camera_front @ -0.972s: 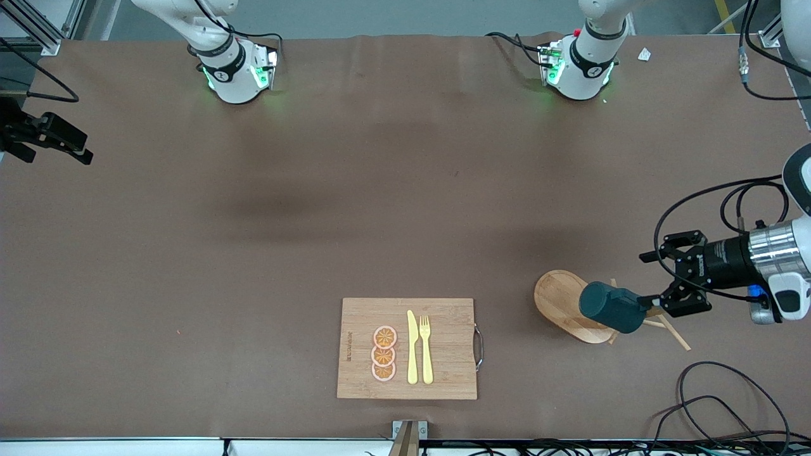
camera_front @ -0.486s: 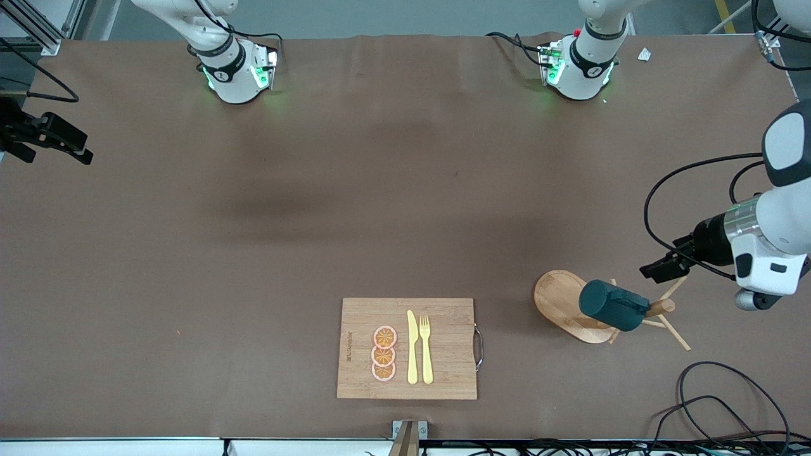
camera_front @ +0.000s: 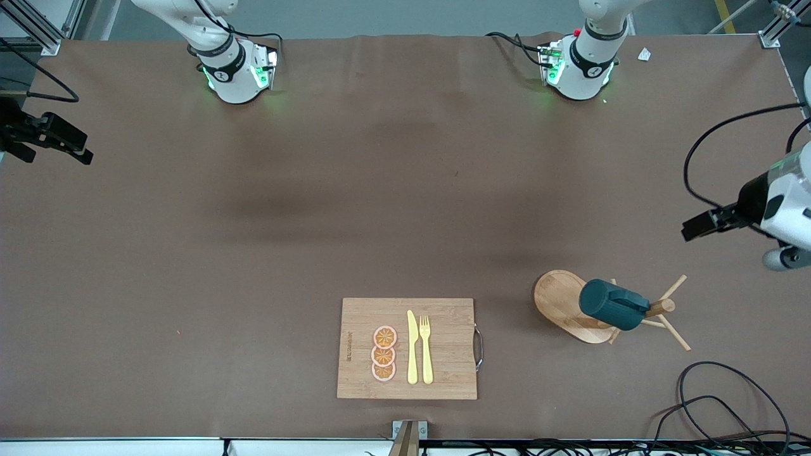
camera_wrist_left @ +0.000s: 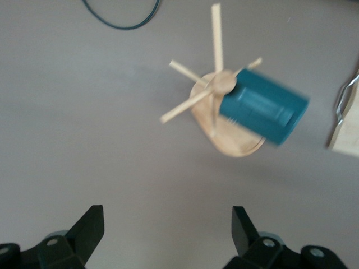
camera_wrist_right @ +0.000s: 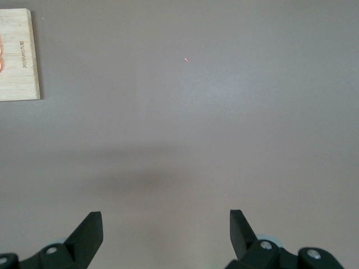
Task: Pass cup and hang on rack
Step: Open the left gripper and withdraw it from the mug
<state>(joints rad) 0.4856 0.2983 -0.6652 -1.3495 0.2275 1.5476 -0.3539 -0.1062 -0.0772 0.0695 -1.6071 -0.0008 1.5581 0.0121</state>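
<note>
The dark teal cup hangs tilted on a peg of the light wooden rack, near the left arm's end of the table. In the left wrist view the cup sits against the rack's post, above the oval base. My left gripper is in the air by the table's edge, apart from the rack, open and empty. My right gripper waits open over bare table, holding nothing.
A bamboo cutting board lies nearer the front camera, mid-table, carrying orange slices, a yellow knife and a fork. Loose black cables curl by the front edge near the rack.
My left gripper has drawn back from the cup and rack toward the table's edge and risen. The cup stays hanging on the rack. The right arm has not moved.
</note>
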